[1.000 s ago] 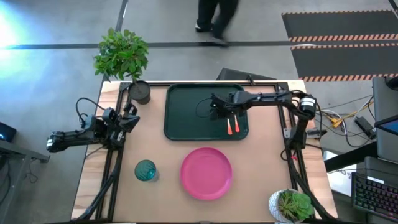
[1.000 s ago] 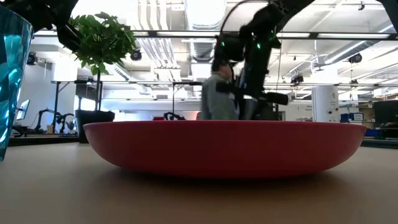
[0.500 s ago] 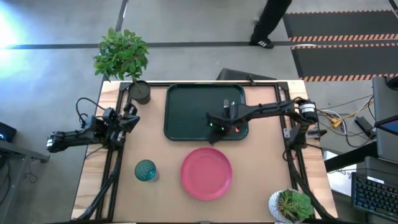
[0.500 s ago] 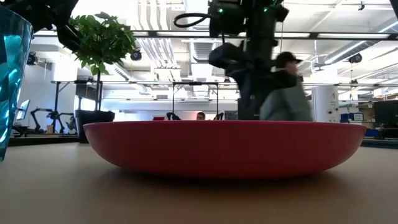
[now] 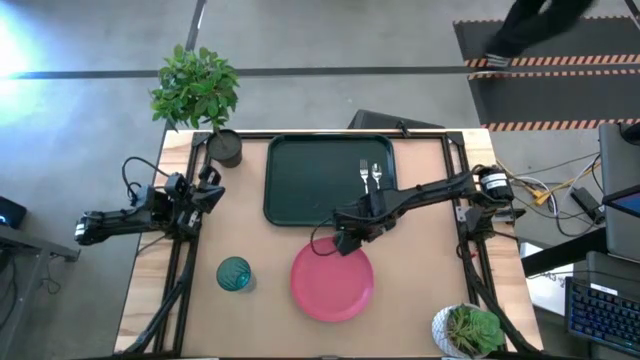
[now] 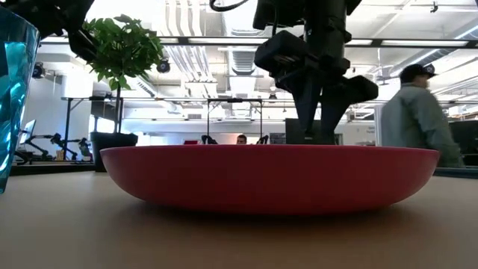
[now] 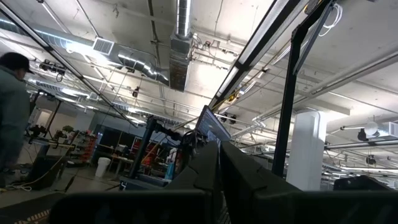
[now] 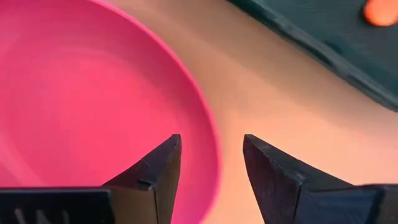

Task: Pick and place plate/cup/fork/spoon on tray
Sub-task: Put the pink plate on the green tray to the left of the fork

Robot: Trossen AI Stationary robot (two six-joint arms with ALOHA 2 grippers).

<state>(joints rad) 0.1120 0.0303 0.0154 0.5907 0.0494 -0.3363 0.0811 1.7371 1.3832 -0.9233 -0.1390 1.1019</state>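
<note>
The pink plate (image 5: 332, 285) lies on the table in front of the dark tray (image 5: 300, 180). The fork (image 5: 363, 172) and the spoon (image 5: 377, 173) lie on the tray's right part, their handles under my right arm. The teal cup (image 5: 234, 273) stands to the plate's left. My right gripper (image 8: 211, 162) is open at the plate's far rim (image 8: 208, 140), one finger over the plate's inside and one over the table; it also shows in the high view (image 5: 341, 243). It does not touch the rim. My left gripper (image 5: 211, 195) is shut and empty at the table's left edge.
A potted plant (image 5: 197, 95) stands at the table's far left corner and another (image 5: 468, 330) at its near right corner. A person (image 6: 418, 112) walks in the room beyond the table. Bare tabletop lies between the tray and the plate (image 8: 280, 99).
My right gripper has gone from above the tray toward the table's near edge, to the plate's far rim. The fork's and the spoon's silver ends now show on the tray. A person has walked to the right beyond the table.
</note>
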